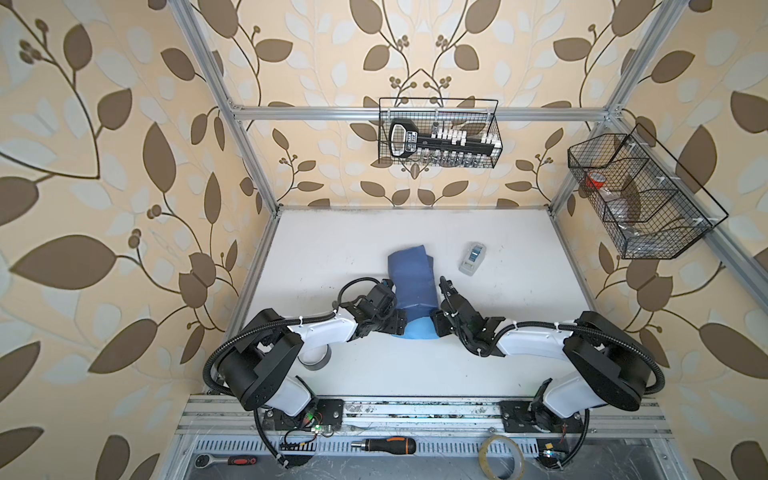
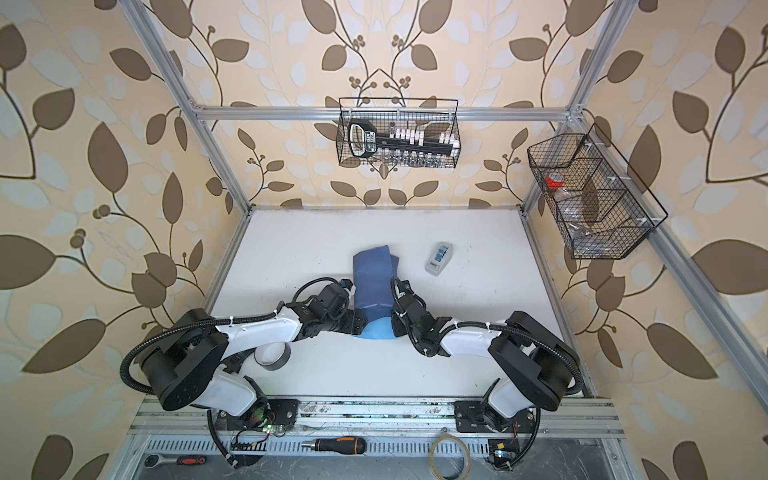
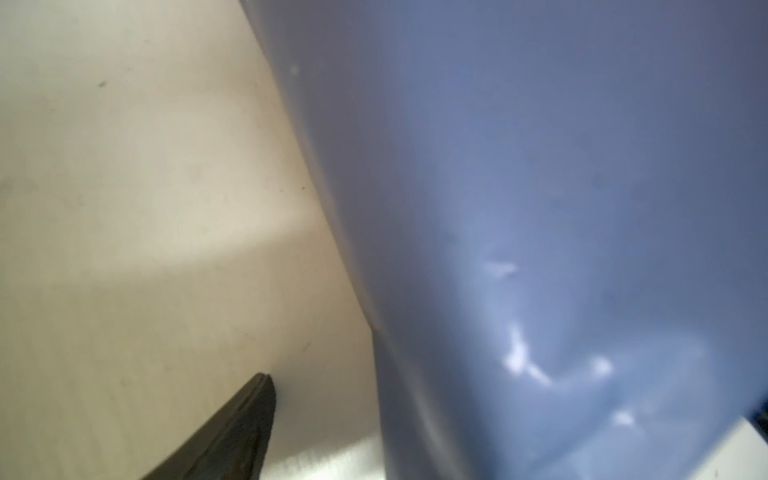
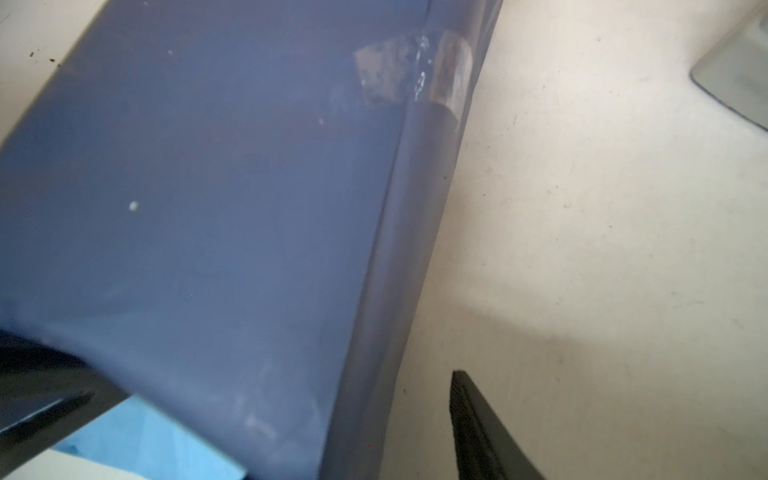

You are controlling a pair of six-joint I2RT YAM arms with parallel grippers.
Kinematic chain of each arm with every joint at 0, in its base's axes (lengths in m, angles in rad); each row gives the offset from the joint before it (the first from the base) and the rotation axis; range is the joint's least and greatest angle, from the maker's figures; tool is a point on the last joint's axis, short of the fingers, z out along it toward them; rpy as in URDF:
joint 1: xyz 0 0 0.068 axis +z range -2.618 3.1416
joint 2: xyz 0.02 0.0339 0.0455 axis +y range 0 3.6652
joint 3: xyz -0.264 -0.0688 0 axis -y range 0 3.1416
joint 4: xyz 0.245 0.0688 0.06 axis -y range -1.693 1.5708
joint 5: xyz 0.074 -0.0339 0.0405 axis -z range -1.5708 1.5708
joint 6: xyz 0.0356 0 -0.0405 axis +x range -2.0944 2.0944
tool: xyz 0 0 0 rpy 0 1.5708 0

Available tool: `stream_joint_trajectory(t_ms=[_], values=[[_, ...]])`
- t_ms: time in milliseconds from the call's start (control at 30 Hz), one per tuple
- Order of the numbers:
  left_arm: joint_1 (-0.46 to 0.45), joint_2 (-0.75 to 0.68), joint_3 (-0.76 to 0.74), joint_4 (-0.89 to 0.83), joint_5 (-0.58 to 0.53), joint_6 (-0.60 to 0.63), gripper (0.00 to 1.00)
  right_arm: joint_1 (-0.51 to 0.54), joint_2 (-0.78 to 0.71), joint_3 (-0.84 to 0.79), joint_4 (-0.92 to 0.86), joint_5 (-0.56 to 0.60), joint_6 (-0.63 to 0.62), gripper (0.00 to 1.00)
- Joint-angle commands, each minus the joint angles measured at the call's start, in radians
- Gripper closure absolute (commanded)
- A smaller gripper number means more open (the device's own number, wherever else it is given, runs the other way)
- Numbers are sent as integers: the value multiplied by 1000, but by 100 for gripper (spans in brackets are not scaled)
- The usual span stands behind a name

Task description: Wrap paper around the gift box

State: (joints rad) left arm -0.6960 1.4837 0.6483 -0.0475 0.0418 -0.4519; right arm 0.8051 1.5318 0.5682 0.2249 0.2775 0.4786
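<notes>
1. Sitting in the middle of the white table is one parcel. The paper is folded dusky-blue side out around the gift box, which is covered and does not show
2. At the parcel's near end, between the two arms, the sheet's light-blue face lies flat on the table
3. One strip of clear tape crosses a fold towards the parcel's far end
4. The left gripper straddles the parcel's left paper wall. One finger shows, clear of the sheet with bare table between. The second is hidden behind the paper, so the jaws are apart and pinch nothing
5. The right gripper straddles the right wall likewise: one finger stands off the paper, the other is hidden, and nothing is clamped
6. One tape dispenser lies right of the parcel, near but apart
7. One grey tape roll sits partly under the left arm
8. Two wire baskets hang on the frame: a back basket and a side basket
9. At the front lie one screwdriver, one ratchet and one clear tape ring
</notes>
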Motion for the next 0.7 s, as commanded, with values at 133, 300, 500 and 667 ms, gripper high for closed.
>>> stream_joint_trajectory(t_ms=[133, 300, 500, 667], values=[[-35, -35, 5, 23, -99, 4, 32, 6, 21, -20, 37, 29, 7, 56], [-49, -31, 9, 21, -155, -4, 43, 6, 26, -22, 42, 31, 15, 59], [-77, 0, 11, 28, -206, -32, 50, 8, 43, -21, 54, 26, 27, 63], [-97, -34, 2, 22, -223, -56, 44, 9, 47, -22, 60, 28, 33, 64]])
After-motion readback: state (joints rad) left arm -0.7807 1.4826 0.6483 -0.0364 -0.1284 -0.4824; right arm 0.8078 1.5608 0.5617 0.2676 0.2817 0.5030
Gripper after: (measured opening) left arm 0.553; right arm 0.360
